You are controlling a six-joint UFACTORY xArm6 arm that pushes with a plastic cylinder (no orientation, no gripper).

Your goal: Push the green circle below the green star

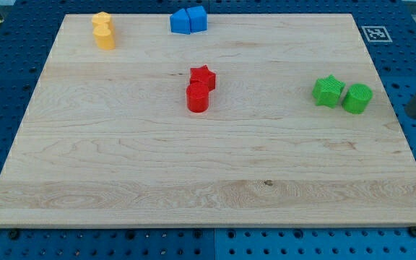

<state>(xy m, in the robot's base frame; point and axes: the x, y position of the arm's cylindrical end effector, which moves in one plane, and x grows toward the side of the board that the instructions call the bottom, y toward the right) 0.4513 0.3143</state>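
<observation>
The green circle stands on the wooden board near the view's right edge. The green star sits just to its left, touching or nearly touching it. My rod enters from the view's right edge, and my tip is off the board over the blue base, to the right of the green circle and slightly lower in the view, apart from it.
A red star with a red cylinder just below it sits mid-board. Two yellow blocks stand at the top left. Two blue blocks stand at the top edge. A marker tag lies at the top right.
</observation>
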